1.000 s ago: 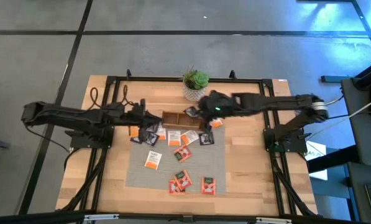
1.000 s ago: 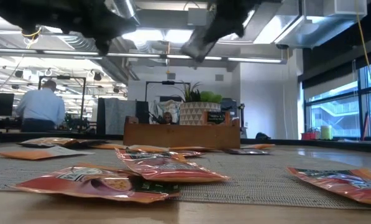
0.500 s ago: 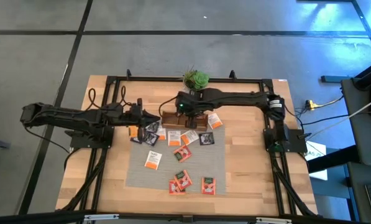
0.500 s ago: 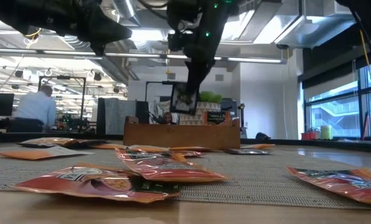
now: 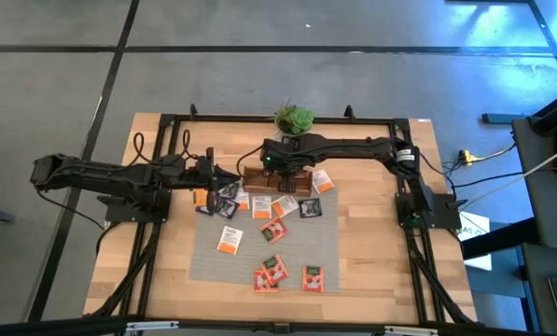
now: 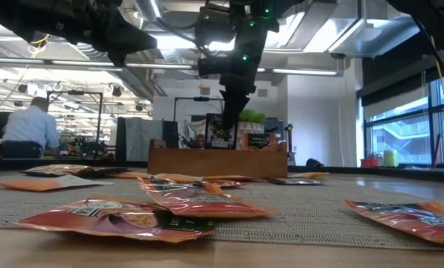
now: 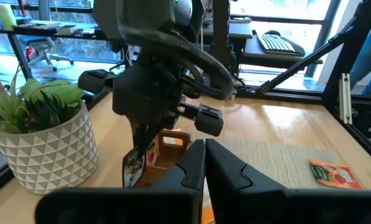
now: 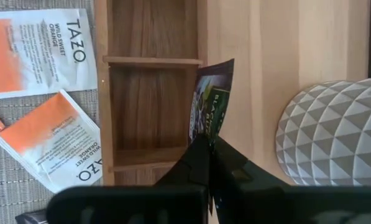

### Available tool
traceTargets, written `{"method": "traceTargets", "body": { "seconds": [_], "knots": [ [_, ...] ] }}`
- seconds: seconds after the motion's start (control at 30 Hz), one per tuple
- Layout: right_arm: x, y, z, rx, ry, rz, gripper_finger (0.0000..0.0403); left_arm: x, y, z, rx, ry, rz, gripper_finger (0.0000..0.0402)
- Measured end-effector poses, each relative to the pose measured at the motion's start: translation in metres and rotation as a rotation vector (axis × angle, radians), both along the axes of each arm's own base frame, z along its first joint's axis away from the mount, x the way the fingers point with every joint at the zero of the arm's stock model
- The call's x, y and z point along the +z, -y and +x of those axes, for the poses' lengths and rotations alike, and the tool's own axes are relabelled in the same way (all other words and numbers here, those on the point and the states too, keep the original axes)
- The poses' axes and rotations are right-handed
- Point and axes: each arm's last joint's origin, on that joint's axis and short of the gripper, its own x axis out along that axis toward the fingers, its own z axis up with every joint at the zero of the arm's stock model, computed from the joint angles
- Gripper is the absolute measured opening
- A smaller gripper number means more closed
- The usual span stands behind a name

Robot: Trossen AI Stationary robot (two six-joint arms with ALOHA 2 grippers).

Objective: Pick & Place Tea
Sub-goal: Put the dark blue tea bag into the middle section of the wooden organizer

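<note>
Reaching over the wooden tray, right gripper pinching a dark tea packet, left gripper clenched, hovering beside.

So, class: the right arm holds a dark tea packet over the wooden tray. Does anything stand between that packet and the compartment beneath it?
Nothing visible does. The right gripper pinches the dark packet upright over the wooden tray, along its edge nearest the white planter. The compartments in the right wrist view show bare wood. The left gripper waits beside the tray's end.
</note>
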Motion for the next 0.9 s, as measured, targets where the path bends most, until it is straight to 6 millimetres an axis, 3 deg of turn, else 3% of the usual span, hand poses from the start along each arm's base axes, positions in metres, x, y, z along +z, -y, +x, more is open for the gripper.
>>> {"method": "traceTargets", "body": {
  "seconds": [0.9],
  "knots": [
    [-0.0027, -0.0002, 0.0006, 0.058, -0.021, -0.01, 0.0006, 0.0003, 0.0, 0.0001, 0.0, 0.001, 0.0, 0.0004]
  ]
}}
